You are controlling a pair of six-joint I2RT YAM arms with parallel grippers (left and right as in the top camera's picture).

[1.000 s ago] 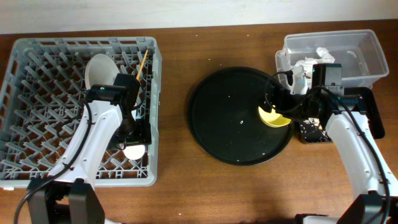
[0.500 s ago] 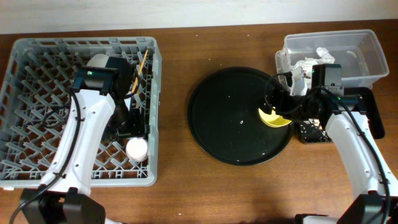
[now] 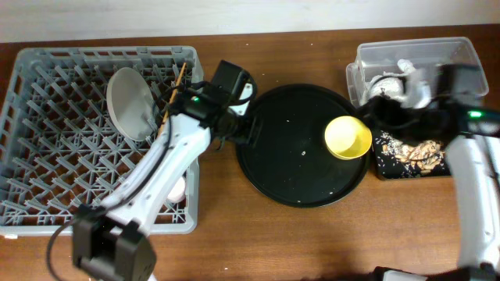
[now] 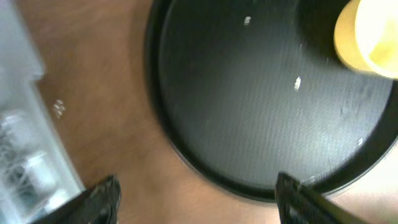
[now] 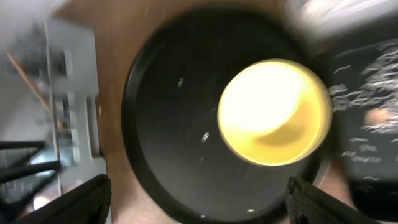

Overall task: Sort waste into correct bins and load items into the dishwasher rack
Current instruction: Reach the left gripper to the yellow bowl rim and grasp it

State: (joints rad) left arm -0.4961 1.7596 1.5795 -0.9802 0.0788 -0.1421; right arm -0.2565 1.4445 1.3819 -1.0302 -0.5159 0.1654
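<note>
The yellow bowl [image 3: 348, 137] stands upright on the large round black tray [image 3: 289, 164]; it also shows in the right wrist view [image 5: 273, 112] and the left wrist view [image 4: 368, 43]. My right gripper [image 3: 388, 114] [image 5: 199, 205] is open and empty, just right of the bowl. My left gripper [image 3: 247, 131] [image 4: 198, 198] is open and empty over the table at the round tray's left edge. The grey rack [image 3: 101, 53] holds the pale plate [image 3: 129, 101] on edge, the chopsticks [image 3: 176, 84] and a pale cup [image 3: 178, 187] half hidden under my left arm.
The clear tub [image 3: 461, 62] at the back right holds white napkins [image 3: 400, 70]. The small black tray [image 3: 384, 170] in front of it holds beige food scraps [image 3: 418, 151]. A strip of bare wooden table lies between the rack and the round tray.
My left arm swung out of the rack rightwards to the round tray's edge, leaving the cup in the rack. My right gripper let go of the tilted bowl and drew back right; the bowl now stands upright.
</note>
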